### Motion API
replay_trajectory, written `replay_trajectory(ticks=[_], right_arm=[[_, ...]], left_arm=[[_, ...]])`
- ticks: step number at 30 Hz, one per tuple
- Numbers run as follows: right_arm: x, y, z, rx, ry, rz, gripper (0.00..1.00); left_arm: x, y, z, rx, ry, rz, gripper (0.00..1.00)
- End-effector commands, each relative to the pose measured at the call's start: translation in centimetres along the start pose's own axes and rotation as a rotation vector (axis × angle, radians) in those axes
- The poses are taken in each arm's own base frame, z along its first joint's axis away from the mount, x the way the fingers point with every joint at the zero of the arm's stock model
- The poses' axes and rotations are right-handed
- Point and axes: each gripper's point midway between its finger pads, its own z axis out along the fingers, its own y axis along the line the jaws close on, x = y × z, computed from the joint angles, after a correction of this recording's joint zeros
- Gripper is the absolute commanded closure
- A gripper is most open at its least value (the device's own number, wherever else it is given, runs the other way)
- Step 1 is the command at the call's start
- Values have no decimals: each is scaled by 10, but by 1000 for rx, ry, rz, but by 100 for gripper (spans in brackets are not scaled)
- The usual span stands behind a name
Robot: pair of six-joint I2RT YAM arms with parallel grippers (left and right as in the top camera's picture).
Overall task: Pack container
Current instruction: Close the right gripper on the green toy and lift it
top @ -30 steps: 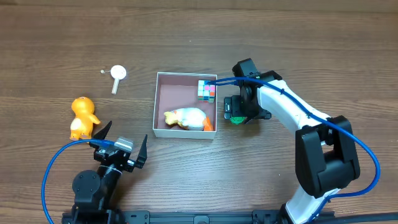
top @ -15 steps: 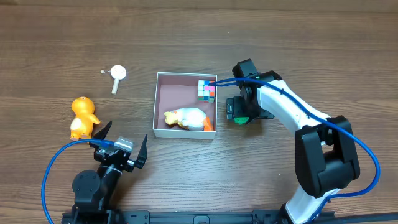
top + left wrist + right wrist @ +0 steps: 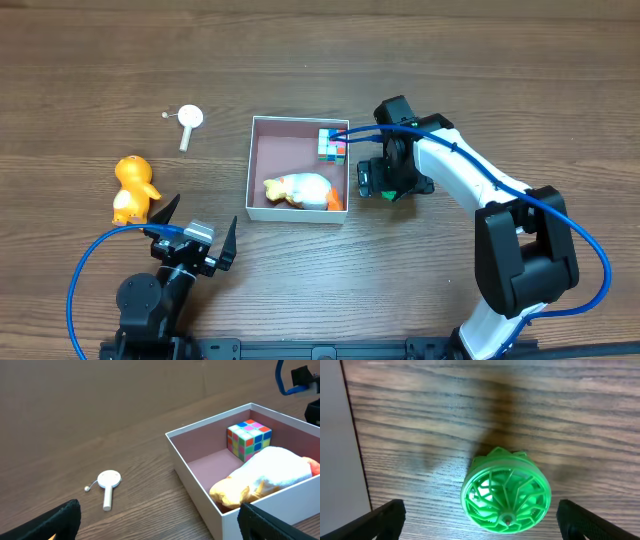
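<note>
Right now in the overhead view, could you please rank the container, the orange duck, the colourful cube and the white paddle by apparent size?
1. container
2. orange duck
3. colourful cube and white paddle: these look about alike. The paddle is longer but thinner, so I would not rank them.

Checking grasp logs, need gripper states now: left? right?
Left gripper: open, holding nothing.
Right gripper: open, over the green toy, not gripping it.
</note>
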Motion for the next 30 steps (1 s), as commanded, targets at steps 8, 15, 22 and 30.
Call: replay_trajectory(ticks=[8, 15, 22, 30], right_arm=[[-7, -12, 4, 72, -59, -7, 1], [-3, -13, 11, 71, -56, -7, 0], [-8, -11, 11, 65, -78, -7, 5], [-10, -11, 11, 62, -88, -7, 12]], left_arm=[[0, 2, 0, -11, -2, 14, 0], [0, 2, 0, -11, -2, 14, 0], [0, 2, 0, -10, -2, 14, 0], [0, 2, 0, -11, -2, 14, 0]])
